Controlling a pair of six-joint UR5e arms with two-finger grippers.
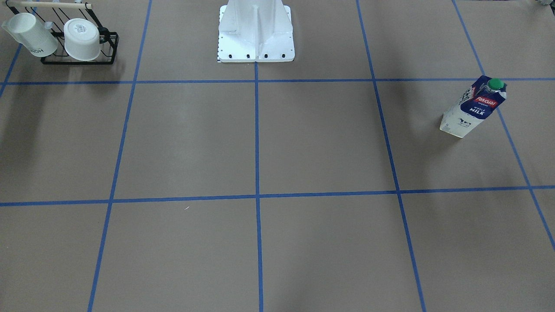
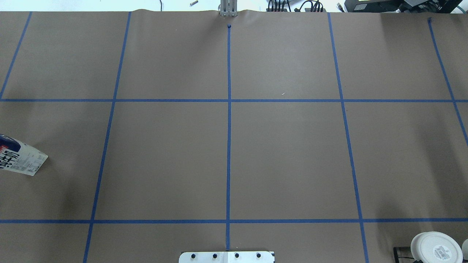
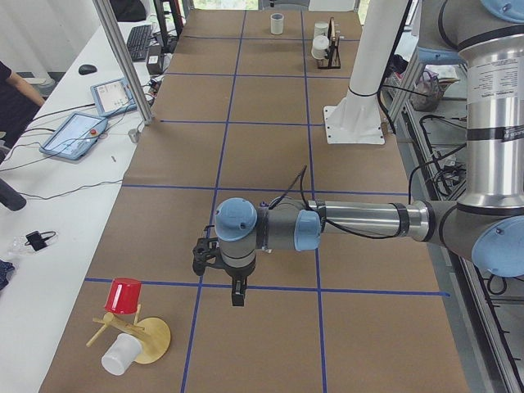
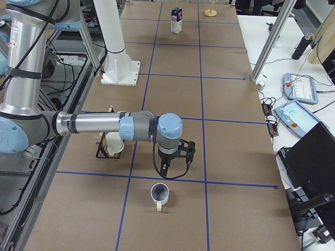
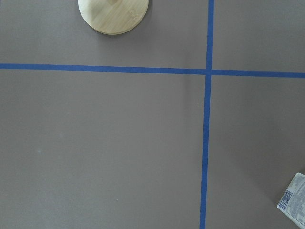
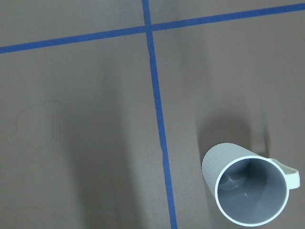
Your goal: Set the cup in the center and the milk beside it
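Note:
The cup [image 6: 250, 191], a small white mug with a loop handle and a grey inside, stands upright near the table's right end [image 4: 160, 195]. My right gripper [image 4: 174, 168] hangs above the table just beside it, apart from it; I cannot tell whether it is open. The milk [image 1: 475, 106], a white and dark blue carton with a green cap, stands near the left end [image 2: 18, 157]. My left gripper [image 3: 233, 286] hangs over the table near it; I cannot tell its state. The center [image 1: 257, 197] is a bare crossing of blue tape [image 2: 229, 100].
A black wire rack [image 1: 108, 47] with two white cups stands near the robot's base on the right side [image 4: 107, 146]. A wooden mug tree [image 3: 151, 340] with a red and a white cup stands at the left end; its round base shows in the left wrist view [image 5: 113, 14].

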